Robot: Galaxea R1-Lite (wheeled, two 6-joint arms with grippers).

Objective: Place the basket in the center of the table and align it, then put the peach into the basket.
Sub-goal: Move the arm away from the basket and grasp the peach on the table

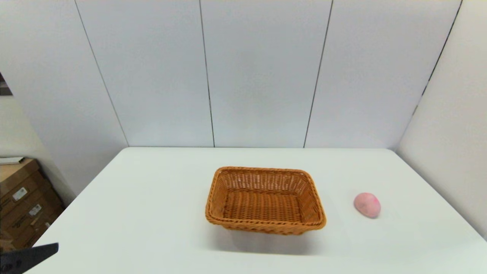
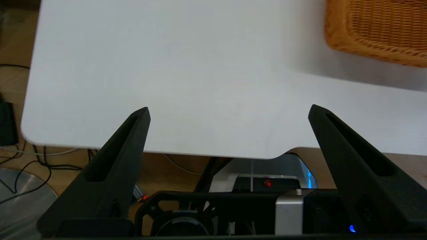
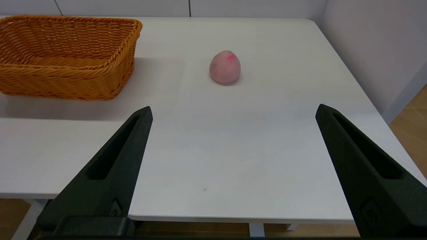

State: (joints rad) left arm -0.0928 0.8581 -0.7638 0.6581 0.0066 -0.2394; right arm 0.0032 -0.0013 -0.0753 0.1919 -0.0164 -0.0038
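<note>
This looks like a robot test room or lab rather than a home. A plain white desk (image 1: 152, 213) stands boxed in by bare pale wall panels (image 1: 262, 72) with thin dark seams, like a partitioned test cell. Stacked cardboard boxes (image 1: 23, 201) with shipping labels sit on the floor to the left. Under the desk edge, loose black cables (image 2: 20, 173) trail over a wood-tone floor (image 3: 412, 123).

head: table (image 1: 152, 213) viewed from above, forward-down | wrists: low, near its front edge | shared: basket (image 1: 265, 199), seen by all
</note>
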